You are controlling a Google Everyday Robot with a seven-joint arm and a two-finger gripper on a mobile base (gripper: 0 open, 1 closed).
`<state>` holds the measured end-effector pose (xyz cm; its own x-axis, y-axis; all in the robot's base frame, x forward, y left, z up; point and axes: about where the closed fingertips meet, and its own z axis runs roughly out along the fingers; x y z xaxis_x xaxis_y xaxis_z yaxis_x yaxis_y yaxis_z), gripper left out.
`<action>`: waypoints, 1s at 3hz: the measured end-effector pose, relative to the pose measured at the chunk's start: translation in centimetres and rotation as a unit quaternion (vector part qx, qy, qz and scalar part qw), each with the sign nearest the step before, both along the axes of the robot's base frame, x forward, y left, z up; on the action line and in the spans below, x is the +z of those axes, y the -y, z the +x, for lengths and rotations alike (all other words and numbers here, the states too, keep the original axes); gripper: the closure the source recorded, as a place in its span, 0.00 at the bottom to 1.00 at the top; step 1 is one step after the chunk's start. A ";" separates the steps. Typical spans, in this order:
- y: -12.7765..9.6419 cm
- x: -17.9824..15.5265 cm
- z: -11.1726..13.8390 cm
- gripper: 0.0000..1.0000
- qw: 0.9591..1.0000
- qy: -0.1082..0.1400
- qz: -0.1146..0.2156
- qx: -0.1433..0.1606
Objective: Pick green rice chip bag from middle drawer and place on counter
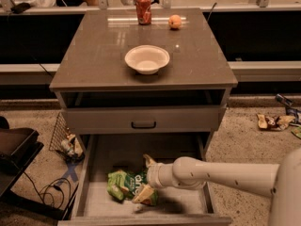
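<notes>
The green rice chip bag (120, 185) lies crumpled on the pale floor of the open middle drawer (123, 152), left of centre. My gripper (146, 178) reaches in from the right on a white arm, low inside the drawer at the bag's right end. It is open, with one tan finger (149, 160) above the bag's end and the other (143, 195) below it, so that end sits between them. The glossy grey-brown counter (101, 55) tops the cabinet above.
A white bowl (146, 58), a red can (143, 8) and an orange fruit (175, 21) stand on the counter. A shut drawer front with a black handle (143, 124) overhangs the open drawer. Wrappers (273, 121) litter the floor at right; a wire basket (66, 139) and cables lie at left.
</notes>
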<state>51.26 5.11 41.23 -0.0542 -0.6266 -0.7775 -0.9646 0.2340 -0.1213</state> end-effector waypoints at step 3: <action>-1.6 -2.8 -0.5 0.49 1.000 -0.007 -0.020 0.020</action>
